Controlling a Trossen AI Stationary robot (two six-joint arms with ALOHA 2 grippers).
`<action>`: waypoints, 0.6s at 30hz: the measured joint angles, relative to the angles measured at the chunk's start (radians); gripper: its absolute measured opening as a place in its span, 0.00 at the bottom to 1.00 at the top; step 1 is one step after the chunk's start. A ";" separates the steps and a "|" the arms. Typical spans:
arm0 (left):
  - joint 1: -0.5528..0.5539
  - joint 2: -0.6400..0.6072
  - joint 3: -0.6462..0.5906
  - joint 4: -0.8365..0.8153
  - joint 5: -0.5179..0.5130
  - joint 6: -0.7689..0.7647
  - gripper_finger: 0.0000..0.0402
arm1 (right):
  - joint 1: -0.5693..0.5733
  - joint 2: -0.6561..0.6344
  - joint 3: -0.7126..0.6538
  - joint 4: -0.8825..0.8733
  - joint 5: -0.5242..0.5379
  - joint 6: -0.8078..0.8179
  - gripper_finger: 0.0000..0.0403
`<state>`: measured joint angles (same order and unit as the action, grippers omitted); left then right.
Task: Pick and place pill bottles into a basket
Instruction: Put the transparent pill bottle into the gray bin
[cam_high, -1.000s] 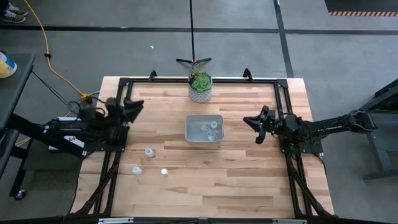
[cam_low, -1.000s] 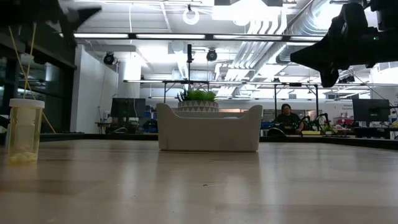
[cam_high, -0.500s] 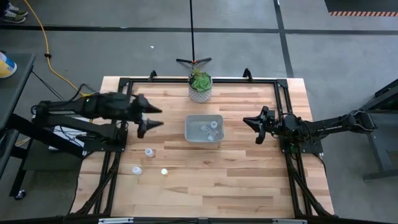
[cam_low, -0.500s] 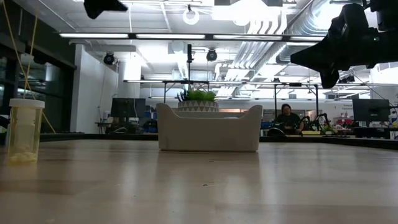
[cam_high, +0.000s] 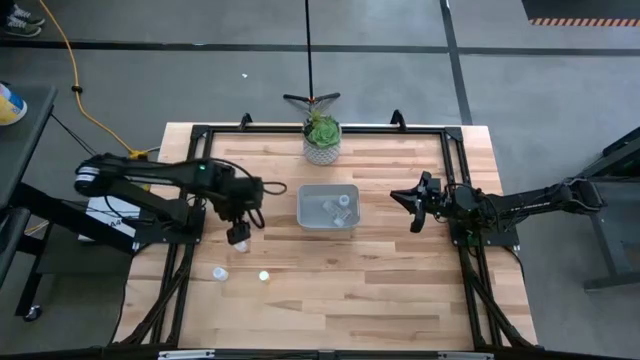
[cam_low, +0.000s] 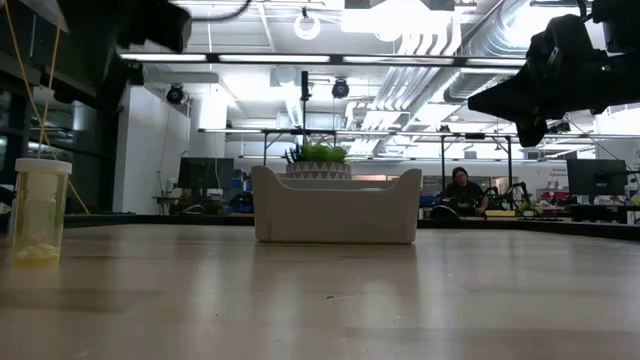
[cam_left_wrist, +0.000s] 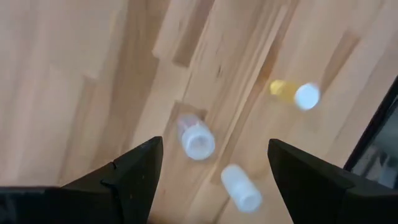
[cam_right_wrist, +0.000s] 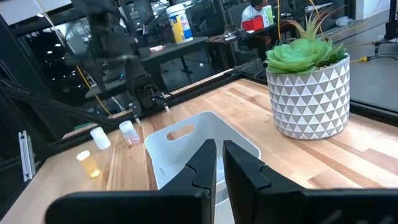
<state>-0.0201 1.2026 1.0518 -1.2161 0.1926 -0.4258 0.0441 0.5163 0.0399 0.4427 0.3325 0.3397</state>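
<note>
The left gripper (cam_left_wrist: 211, 165) has swung out — now wide open, empty, above a white-capped pill bottle (cam_left_wrist: 196, 138); a pick looks imminent.

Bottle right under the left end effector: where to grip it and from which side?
Grip the clear bottle on its cylindrical body just below the white cap, coming straight down. It stands upright, cap up, apart from the other clear bottle and the yellowish bottle. The left end effector is open above it.
</note>
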 joint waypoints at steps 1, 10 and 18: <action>0.000 0.010 -0.014 0.002 0.016 -0.002 0.81 | 0.000 0.000 0.000 -0.001 0.000 0.000 0.05; 0.000 0.053 -0.148 0.071 0.063 -0.087 0.81 | 0.000 0.000 0.000 -0.011 -0.001 0.000 0.05; 0.000 0.053 -0.243 0.178 0.096 -0.156 0.81 | 0.000 0.000 0.000 -0.013 0.001 0.000 0.04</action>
<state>-0.0200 1.2552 0.8090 -1.0381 0.2884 -0.5823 0.0441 0.5167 0.0399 0.4294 0.3336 0.3402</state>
